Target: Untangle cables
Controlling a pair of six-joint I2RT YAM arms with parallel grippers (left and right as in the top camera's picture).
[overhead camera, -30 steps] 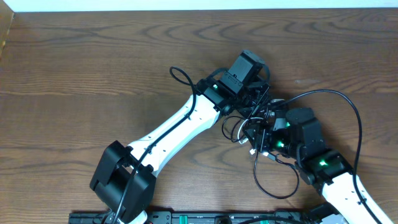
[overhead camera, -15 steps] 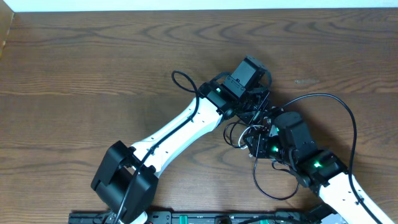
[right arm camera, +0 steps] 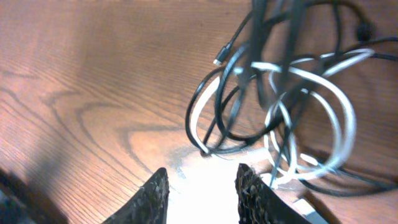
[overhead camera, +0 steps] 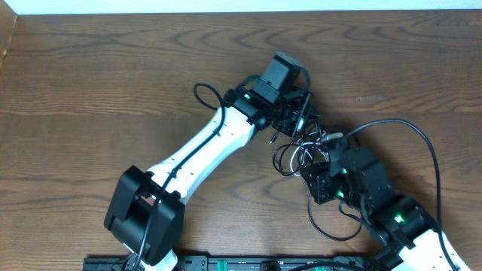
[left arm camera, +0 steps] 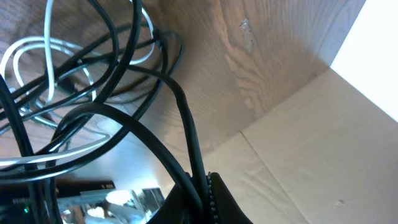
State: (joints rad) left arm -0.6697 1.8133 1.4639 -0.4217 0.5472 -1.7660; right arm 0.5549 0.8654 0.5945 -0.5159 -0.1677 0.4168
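The cables [overhead camera: 301, 147] hang knotted above the wood table between my two grippers: black cords with a white cable [overhead camera: 285, 159] looped through them. One black cable [overhead camera: 431, 154] arcs wide to the right, and another loops toward the front edge [overhead camera: 331, 229]. My left gripper [overhead camera: 294, 120] is at the top of the knot, shut on two black cords [left arm camera: 186, 124] that rise from its fingertips [left arm camera: 214, 193]. My right gripper [overhead camera: 310, 175] is at the knot's lower right, open and empty [right arm camera: 202, 186], with the tangle [right arm camera: 280, 93] just ahead of it.
A cardboard edge [overhead camera: 6, 38] stands at the table's far left, and a pale wall strip runs along the back. The left arm's own black wire [overhead camera: 203, 94] loops out beside its wrist. The arms' base rail [overhead camera: 226, 263] runs along the front edge.
My left gripper has moved up and to the left, drawing the black cords with it and stretching the knot. My right gripper has drawn back toward the front and narrowed slightly.
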